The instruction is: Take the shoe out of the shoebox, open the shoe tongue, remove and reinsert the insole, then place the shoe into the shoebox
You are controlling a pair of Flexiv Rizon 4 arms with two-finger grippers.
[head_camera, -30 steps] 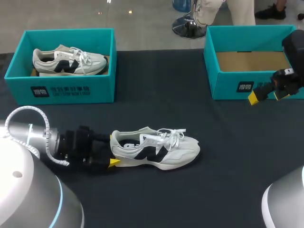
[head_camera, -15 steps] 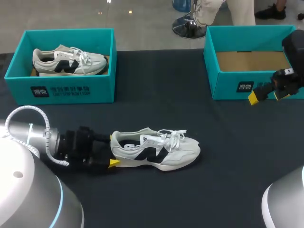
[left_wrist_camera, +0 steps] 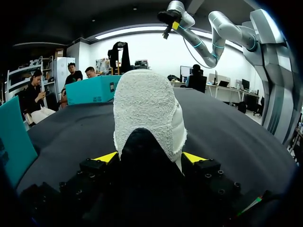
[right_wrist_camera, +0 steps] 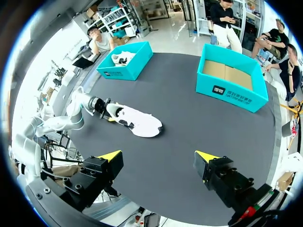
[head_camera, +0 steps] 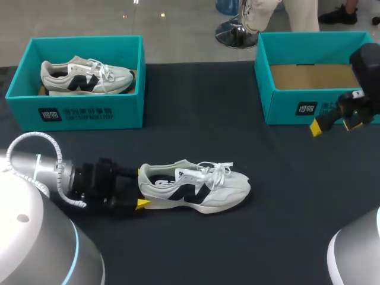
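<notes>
A white shoe [head_camera: 196,187] with a dark side mark and white laces lies on its sole on the black table, toe to the right. My left gripper [head_camera: 141,188] is at its heel, one yellow tip on each side. In the left wrist view the heel [left_wrist_camera: 147,109] fills the gap between the tips of that gripper [left_wrist_camera: 150,157], which is shut on it. My right gripper [head_camera: 335,123] hangs open and empty, high in front of the right shoebox [head_camera: 297,110]. From the right wrist view, the shoe [right_wrist_camera: 135,120] lies far below its gripper [right_wrist_camera: 161,155].
A teal shoebox [head_camera: 74,113] at the back left holds a second, similar shoe [head_camera: 86,76]. The teal shoebox at the back right shows only its cardboard floor. In the right wrist view both boxes [right_wrist_camera: 124,68] [right_wrist_camera: 232,92] stand near the far edge.
My right gripper has shifted slightly down. The left gripper and the shoe have not moved.
</notes>
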